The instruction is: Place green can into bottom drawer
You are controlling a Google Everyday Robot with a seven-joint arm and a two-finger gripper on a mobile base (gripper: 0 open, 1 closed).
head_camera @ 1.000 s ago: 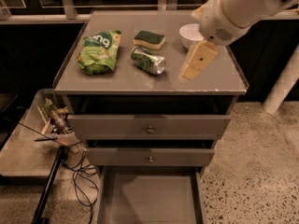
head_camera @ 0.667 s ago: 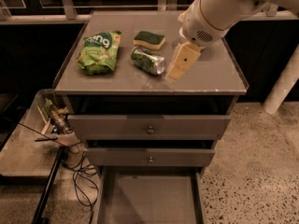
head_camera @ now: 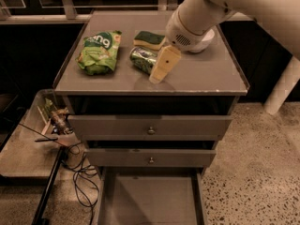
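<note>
Tool [head_camera: 158, 74] just beside green can [head_camera: 143, 58], grip state unclear; "ng" on snack bag [head_camera: 98, 50]

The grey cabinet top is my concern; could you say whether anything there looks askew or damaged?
The small dark green metal can lies on its side and looks dented; the end effector hangs close beside it.

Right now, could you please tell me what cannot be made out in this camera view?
In the camera view:
- green can: right end hidden behind the gripper, low over the cabinet top; contact cannot be told.
- bottom drawer: front cut off by the picture's lower edge.
- white bowl: mostly covered by the arm.
</note>
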